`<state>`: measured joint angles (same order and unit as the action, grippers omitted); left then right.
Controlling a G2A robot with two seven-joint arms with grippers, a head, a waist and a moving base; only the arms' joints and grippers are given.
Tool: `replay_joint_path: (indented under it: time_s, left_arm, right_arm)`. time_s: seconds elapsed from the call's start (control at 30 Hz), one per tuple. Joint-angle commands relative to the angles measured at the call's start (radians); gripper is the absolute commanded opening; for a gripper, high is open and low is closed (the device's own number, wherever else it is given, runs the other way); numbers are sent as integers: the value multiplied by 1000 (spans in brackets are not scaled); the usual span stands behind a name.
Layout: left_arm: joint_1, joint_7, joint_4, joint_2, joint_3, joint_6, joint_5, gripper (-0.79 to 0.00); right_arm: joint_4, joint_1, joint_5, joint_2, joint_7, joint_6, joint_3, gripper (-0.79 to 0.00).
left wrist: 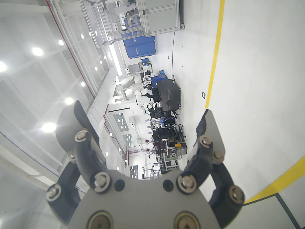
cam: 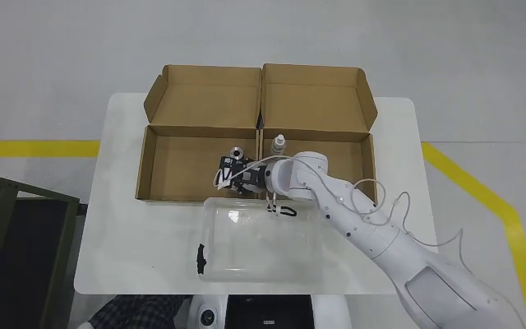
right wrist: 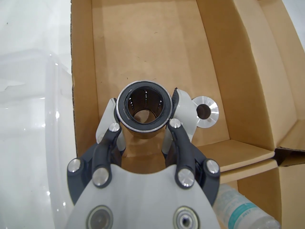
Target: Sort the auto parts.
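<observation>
**Bearing held over the box**

Top view: my right gripper (cam: 237, 176) hangs mid-frame over the left-hand cardboard box (cam: 177, 169).

Left wrist view: my left gripper (left wrist: 143, 113) gapes, holding nothing.

Right wrist view: I clamp the linear bearing (right wrist: 144, 106), bore end-on to the camera, with the box floor beyond it.

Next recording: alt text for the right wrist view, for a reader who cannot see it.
The right gripper is shut on a black-rimmed cylindrical bearing above an open cardboard box. A silver flanged part lies on the box floor close beside the gripper; a clear plastic bin sits outside the box.
</observation>
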<state>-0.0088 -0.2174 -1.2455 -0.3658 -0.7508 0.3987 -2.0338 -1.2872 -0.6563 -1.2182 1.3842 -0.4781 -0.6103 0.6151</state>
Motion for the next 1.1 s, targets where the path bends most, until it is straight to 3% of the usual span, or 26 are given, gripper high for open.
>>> replay_joint_path:
  time_s: [0.0,0.27,0.93,1.07]
  left_arm:
    - [0,0,0,0,0,0,0,0]
    - [0,0,0,0,0,0,0,0]
    - [0,0,0,0,0,0,0,0]
    - [0,0,0,0,0,0,0,0]
  right_arm:
    - [5,1,0,2,1,-2,2,-576]
    - [21,2,-4,9,-4,-13,10,-456]
    - [-40,-24,-32,0,-4,-43,70,-394]
    - [-90,-35,-33,-6,9,-45,99,-345]
